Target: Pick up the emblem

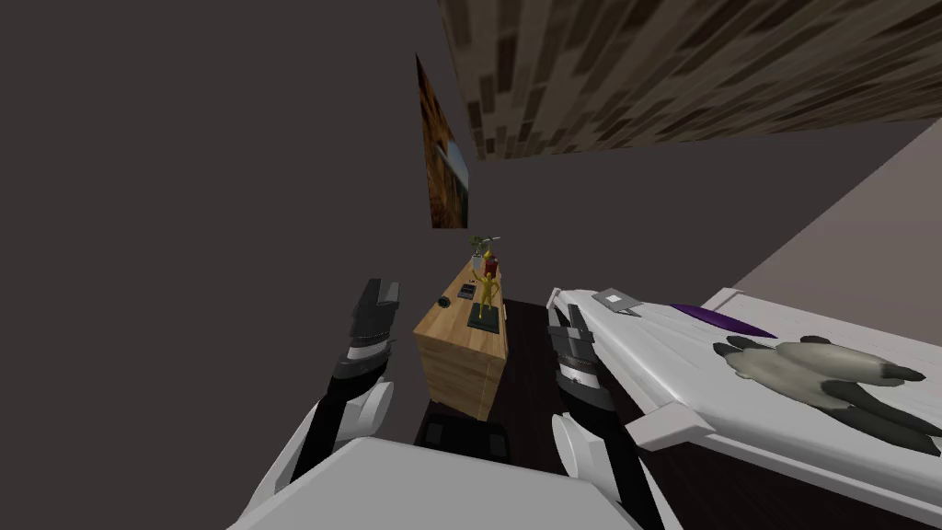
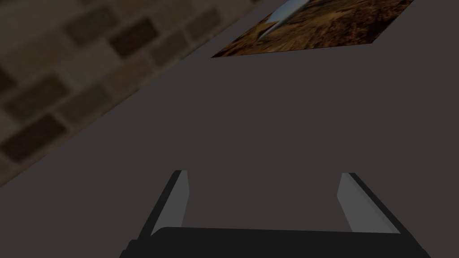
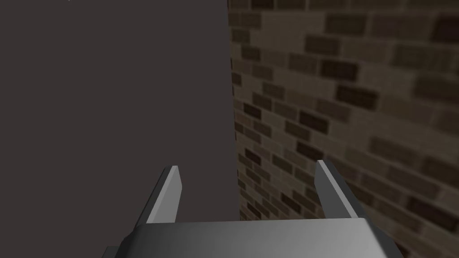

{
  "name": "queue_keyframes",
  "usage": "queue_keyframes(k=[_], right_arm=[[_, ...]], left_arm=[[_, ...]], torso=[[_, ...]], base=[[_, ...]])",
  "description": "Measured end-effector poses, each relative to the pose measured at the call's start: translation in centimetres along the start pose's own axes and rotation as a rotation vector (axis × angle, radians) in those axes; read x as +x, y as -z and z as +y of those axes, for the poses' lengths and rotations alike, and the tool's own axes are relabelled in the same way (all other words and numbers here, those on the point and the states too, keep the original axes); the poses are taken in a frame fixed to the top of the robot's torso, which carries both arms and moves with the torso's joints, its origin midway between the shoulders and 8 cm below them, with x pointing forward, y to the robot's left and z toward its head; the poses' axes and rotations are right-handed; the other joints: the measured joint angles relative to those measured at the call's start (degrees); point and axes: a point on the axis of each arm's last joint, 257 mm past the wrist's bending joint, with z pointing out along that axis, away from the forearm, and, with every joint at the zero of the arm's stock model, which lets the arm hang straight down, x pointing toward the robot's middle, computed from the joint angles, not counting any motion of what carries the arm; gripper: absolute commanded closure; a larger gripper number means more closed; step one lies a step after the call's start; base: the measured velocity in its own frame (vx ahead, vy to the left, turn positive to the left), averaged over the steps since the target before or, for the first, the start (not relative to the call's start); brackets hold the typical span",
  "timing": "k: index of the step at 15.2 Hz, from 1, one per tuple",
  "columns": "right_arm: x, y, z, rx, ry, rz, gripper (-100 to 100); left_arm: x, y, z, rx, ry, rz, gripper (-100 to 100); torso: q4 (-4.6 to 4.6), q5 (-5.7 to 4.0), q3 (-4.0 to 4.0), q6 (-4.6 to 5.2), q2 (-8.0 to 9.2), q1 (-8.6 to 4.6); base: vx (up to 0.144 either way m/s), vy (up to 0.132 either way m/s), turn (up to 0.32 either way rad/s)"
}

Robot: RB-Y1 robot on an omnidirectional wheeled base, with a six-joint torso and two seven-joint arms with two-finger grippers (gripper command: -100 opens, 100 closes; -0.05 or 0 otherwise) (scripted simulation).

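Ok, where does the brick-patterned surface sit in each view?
Head view: bricks run above the dark grey wall, starting over the painting.
Left wrist view: bricks lie across the dark grey wall from the open left gripper.
Right wrist view: bricks stand behind one finger of the open right gripper.
Landmark: the dark grey wall bordering them.

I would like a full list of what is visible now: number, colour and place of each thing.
wooden cabinet: one, light brown, ahead against the dark wall
yellow figure: one, on a dark base, on the cabinet; perhaps the emblem
potted plant: one, green, cabinet's far end
small round thing: one, dark, cabinet's left edge
bed: one, white, right of the cabinet
cat-like animal: one, grey with dark limbs, on the bed
wall picture: one, brown, above the cabinet
left hand: one, open, empty
right hand: one, open, empty
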Motion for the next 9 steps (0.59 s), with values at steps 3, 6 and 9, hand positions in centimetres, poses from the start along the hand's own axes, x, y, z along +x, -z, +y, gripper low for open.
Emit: queue_keyframes(k=[3,6,9], right_arm=[[0.0,0.0,0.0,0.000,0.000,0.000,0],[0.0,0.0,0.0,0.000,0.000,0.000,0],[0.0,0.0,0.0,0.000,0.000,0.000,0]], left_arm=[[0.9,0.2,1.0,-0.011,-0.011,0.052,-100],[1.9,0.4,2.7,-0.034,-0.027,0.110,-100],[2.6,0.5,4.7,-0.064,-0.044,0.150,-100]], torso=[[0.00,0.01,-0.01,0.01,-0.01,0.04],[-0.01,0.02,-0.02,0.02,-0.03,0.07],[-0.01,0.02,-0.02,0.01,-0.04,0.07]], base=[[0.001,0.005,-0.031],[0.002,0.010,-0.047],[0.003,0.011,-0.035]])
